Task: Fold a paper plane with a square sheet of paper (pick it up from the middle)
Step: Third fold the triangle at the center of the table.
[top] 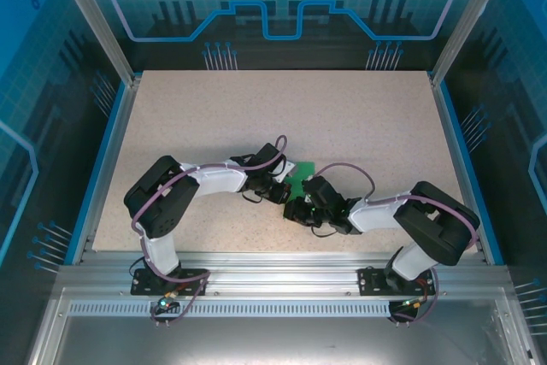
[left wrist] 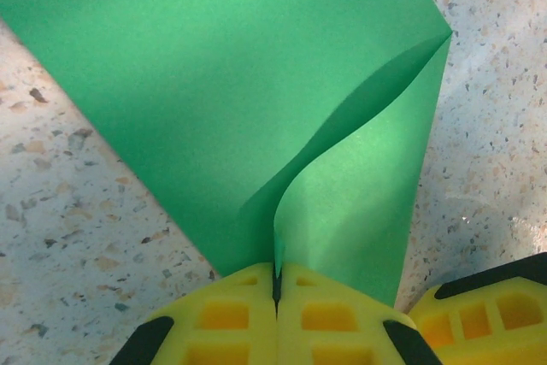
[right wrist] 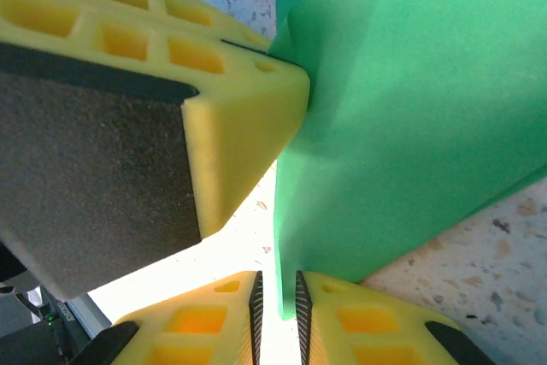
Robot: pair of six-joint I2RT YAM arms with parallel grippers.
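The square sheet of paper (top: 302,179) is bright green and sits between the two grippers at the table's middle front. In the left wrist view the paper (left wrist: 239,83) is bent, one flap curling up from the speckled table. My left gripper (left wrist: 276,275) is shut on that flap's lower edge. Seen from the right wrist, the paper (right wrist: 410,126) lies folded over with its lower corner between the narrowly parted jaws of my right gripper (right wrist: 276,284), a gap showing beside it. The left gripper's fingers (right wrist: 214,83) press against the sheet close above. From above, the left gripper (top: 280,187) and the right gripper (top: 299,208) nearly touch.
The speckled table (top: 256,117) stretches behind the grippers, bounded by blue rails and patterned walls. A yellow finger of the right gripper (left wrist: 487,314) shows at the lower right of the left wrist view, close to the left one.
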